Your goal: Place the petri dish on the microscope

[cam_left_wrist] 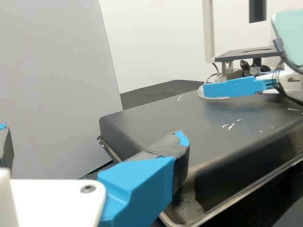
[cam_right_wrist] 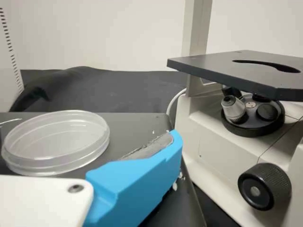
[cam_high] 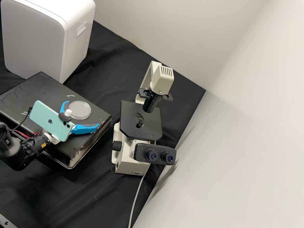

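Observation:
A clear round petri dish (cam_high: 79, 110) lies on a black upturned tray (cam_high: 31, 91), left of the microscope (cam_high: 129, 155). My right gripper (cam_high: 83, 113) is open around the dish, one blue finger on each side, low over the tray. In the right wrist view the dish (cam_right_wrist: 56, 139) sits beside one of its fingers (cam_right_wrist: 137, 175), with the black microscope stage (cam_right_wrist: 222, 68) close behind. My left gripper (cam_left_wrist: 92, 135) is open with nothing between its fingers, at the tray's near corner (cam_left_wrist: 142, 123). It looks across the tray toward the other gripper's finger (cam_left_wrist: 234, 87).
A large white appliance (cam_high: 44, 34) stands at the back left. A pale wall (cam_high: 253, 126) runs close along the microscope's right side. The microscope's cable (cam_high: 136, 196) trails toward the front edge. Black cloth (cam_high: 79, 196) covers the bench.

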